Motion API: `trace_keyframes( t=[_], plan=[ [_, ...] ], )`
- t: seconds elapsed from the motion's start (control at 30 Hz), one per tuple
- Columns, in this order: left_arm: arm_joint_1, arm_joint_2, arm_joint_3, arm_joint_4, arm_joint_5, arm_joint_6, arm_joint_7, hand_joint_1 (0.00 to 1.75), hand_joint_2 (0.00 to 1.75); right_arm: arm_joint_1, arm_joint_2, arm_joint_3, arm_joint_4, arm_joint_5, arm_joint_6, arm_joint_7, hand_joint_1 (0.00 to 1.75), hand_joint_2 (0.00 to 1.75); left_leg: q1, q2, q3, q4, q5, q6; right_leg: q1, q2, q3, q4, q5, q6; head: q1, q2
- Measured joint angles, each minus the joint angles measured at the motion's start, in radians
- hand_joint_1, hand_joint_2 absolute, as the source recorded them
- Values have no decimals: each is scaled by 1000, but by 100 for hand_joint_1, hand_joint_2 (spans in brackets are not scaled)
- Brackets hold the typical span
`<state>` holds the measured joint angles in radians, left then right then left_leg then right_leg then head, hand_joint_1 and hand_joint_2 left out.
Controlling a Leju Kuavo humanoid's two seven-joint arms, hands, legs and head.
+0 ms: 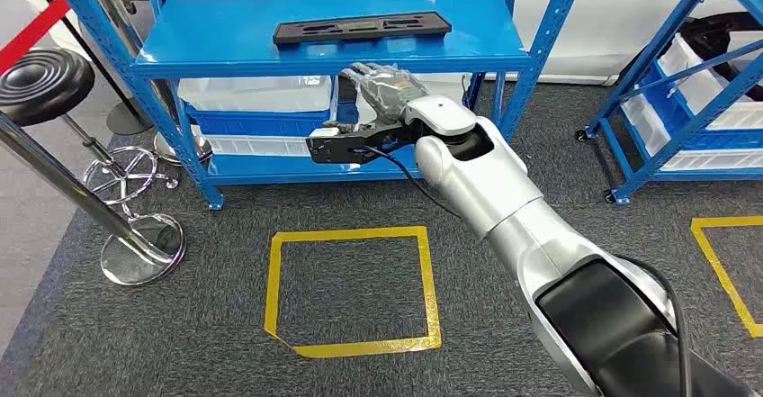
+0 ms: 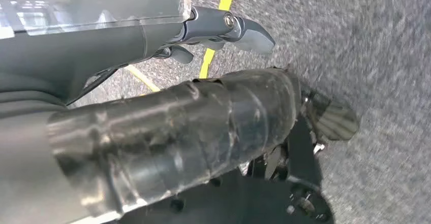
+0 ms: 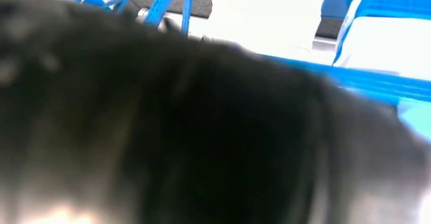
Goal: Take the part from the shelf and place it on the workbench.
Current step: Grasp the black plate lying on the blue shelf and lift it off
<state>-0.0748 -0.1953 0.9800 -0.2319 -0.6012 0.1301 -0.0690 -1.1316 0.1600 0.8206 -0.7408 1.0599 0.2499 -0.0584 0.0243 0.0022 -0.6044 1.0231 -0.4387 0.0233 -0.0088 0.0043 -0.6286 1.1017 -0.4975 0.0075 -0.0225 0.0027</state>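
Note:
A long flat black part (image 1: 362,28) lies on the top board of the blue shelf (image 1: 225,55), near its front edge. My right arm reaches forward to the shelf, and my right hand (image 1: 381,85) hangs just under and in front of that board, below the part and apart from it. Its fingers (image 1: 363,73) are stretched out and hold nothing. In the right wrist view the right hand (image 3: 178,132) is a dark blur in front of blue shelf rails (image 3: 173,0). My left hand (image 2: 193,117) hangs over the grey carpet, empty, with its fingers (image 2: 244,31) apart.
White bins (image 1: 256,94) stand on the shelf's lower boards. A black stool (image 1: 43,82) and a chrome post base (image 1: 144,248) are at the left. A yellow tape square (image 1: 353,293) marks the carpet before the shelf. A second blue shelf (image 1: 684,91) stands at the right.

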Motion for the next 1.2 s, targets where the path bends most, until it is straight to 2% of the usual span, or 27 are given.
trace_keyframes(
  t=[0.07, 0.13, 0.17, 0.2, 0.27, 0.3, 0.33, 0.4, 0.5, 0.53, 0.57, 0.63, 0.67, 0.7, 0.73, 0.77, 0.8, 0.83, 0.87, 1.0, 1.03, 1.07, 1.13, 1.17, 1.2],
  plan=[
    [0, 0, 0, 0, 0, 0, 0, 0, 0, 0, 0, 0, 1, 0, 0, 0, 0, 0, -1, 0, 0, 0, 0, 2, -1, 0, -38, 76, -35, 3, 0, 0],
    [0, 0, 1, 0, 0, 0, 0, 0, 0, 3, 0, 1, 5, 1, 1, -1, 0, 0, -3, 0, 0, 1, -1, 5, -3, 0, -101, 196, -76, 7, 0, 0],
    [0, 0, 1, 0, -1, 0, 0, 0, 0, 4, 0, 2, 7, 2, 3, -2, 0, 0, -4, -1, 1, 1, -2, 6, -4, 0, -116, 218, -72, 8, 0, 0],
    [0, -1, 2, 0, -2, 0, -1, 0, 0, 5, 0, 4, 8, 3, 4, -3, 0, 0, -4, -2, 3, 1, -3, 5, -4, 0, -113, 202, -49, 6, 0, 0],
    [0, -2, 2, 0, -5, -2, -8, 0, 0, 2, 1, 8, 9, 7, 9, -6, 0, 0, -5, -4, 7, 2, -7, 3, -3, 0, -58, 76, 25, -1, 0, 0],
    [-1, -3, 2, 0, -6, -2, -14, 0, 0, -1, 1, 10, 8, 9, 13, -7, 0, 0, -6, -4, 8, 3, -8, 1, -1, 0, -28, 12, 50, -6, 0, 0],
    [-1, -4, 3, 0, -7, -2, -19, 0, 0, -3, 2, 11, 8, 10, 18, -7, 0, 0, -8, -5, 7, 3, -9, -2, 3, 0, -7, -33, 64, -10, 0, 0],
    [-2, -4, 6, 0, -9, -2, -28, 0, 0, -5, 4, 17, 8, 13, 27, -8, 0, 0, -9, -5, 5, 1, -11, -11, 9, 0, 2, -57, 61, -16, 0, 0],
    [-3, -5, 14, 0, -15, 0, -36, 0, 0, -6, 5, 27, 8, 16, 33, -7, 0, 0, -8, -4, 2, 16, -26, -26, 1, 1, 13, -72, 62, -28, -1, 0],
    [-3, -5, 16, 0, -19, 2, -36, 0, 0, -8, 5, 29, 7, 17, 34, -7, 0, 0, -8, -4, -12, 49, -45, -29, -2, 0, 18, -76, 62, -33, -2, 0],
    [-2, -5, 17, 0, -23, 4, -35, 0, 0, -9, 5, 34, 8, 17, 34, -7, 0, 0, -6, -4, -39, 103, -72, -31, -3, -1, 23, -79, 60, -37, -2, 0],
    [-1, -4, 18, 0, -29, 5, -32, 0, 0, -9, 5, 44, 9, 17, 34, -7, 0, 0, -5, -4, -110, 233, -120, -37, -2, -2, 29, -78, 55, -42, -3, 0],
    [0, -4, 19, 0, -32, 6, -30, 0, 0, -8, 5, 50, 9, 18, 34, -7, 0, 0, -4, -3, -135, 273, -124, -39, -1, -1, 32, -77, 51, -43, -3, 0],
    [0, -4, 19, 0, -34, 6, -28, 0, 0, -8, 5, 54, 10, 18, 35, -7, 0, 0, -3, -3, -141, 273, -107, -41, -2, -1, 37, -76, 46, -42, -3, 0],
    [1, -3, 20, 0, -36, 6, -27, 0, 0, -9, 5, 58, 11, 19, 36, -7, 0, 0, -2, -3, -126, 233, -71, -41, -2, 0, 44, -75, 40, -40, -3, 0],
    [1, -3, 21, 0, -38, 6, -27, 0, 0, -10, 5, 62, 11, 19, 37, -7, 0, 0, -1, -3, -97, 164, -30, -40, -3, 1, 51, -73, 33, -36, -3, 0],
    [2, -2, 22, 0, -39, 6, -26, 0, 0, -13, 6, 65, 11, 20, 38, -7, 0, 0, -3, -3, -65, 99, -1, -39, -2, 1, 57, -70, 25, -32, -3, 0],
    [2, -2, 23, 0, -42, 5, -26, 0, 0, -16, 6, 68, 12, 20, 38, -7, 0, 0, -4, -3, -39, 48, 14, -35, -1, 2, 60, -68, 19, -27, -3, 0],
    [1, -2, 24, 0, -44, 5, -26, 0, 0, -19, 7, 70, 12, 20, 38, -6, 0, 0, -6, -4, -26, 20, 16, -31, 0, 2, 62, -66, 15, -22, -3, 0],
    [1, -2, 26, 0, -49, 5, -28, 0, 0, -25, 7, 78, 14, 20, 38, -6, 0, 0, -6, -7, -5, 3, -1, -7, 1, 1, 59, -45, 7, -7, -2, 0],
    [1, -2, 26, 0, -50, 5, -29, 0, 0, -28, 7, 80, 14, 20, 38, -6, 0, 0, -5, -7, 3, 0, -4, -1, 0, 0, 44, -14, -5, -3, -2, 0],
    [2, -2, 26, 0, -52, 5, -30, 0, 0, -31, 6, 82, 14, 20, 38, -6, 0, 0, -4, -6, 11, -2, -8, 5, -1, 0, 15, 37, -23, 1, -2, 0],
    [1, -2, 26, 0, -56, 5, -31, 0, 0, -35, 5, 85, 15, 20, 40, -7, 0, 0, -7, -7, 21, -3, -18, 13, -2, -1, -65, 162, -62, 6, -2, 0],
    [1, -2, 27, 0, -58, 4, -32, 0, 0, -35, 4, 87, 16, 20, 41, -7, 0, 0, -8, -8, 27, -3, -24, 15, -2, -1, -101, 205, -67, 6, -2, 0],
    [1, -2, 27, 0, -60, 4, -32, 0, 0, -34, 3, 89, 16, 20, 42, -7, 0, 0, -10, -9, 36, -3, -30, 15, -2, -1, -122, 215, -53, 3, -2, 0]
  ],
)
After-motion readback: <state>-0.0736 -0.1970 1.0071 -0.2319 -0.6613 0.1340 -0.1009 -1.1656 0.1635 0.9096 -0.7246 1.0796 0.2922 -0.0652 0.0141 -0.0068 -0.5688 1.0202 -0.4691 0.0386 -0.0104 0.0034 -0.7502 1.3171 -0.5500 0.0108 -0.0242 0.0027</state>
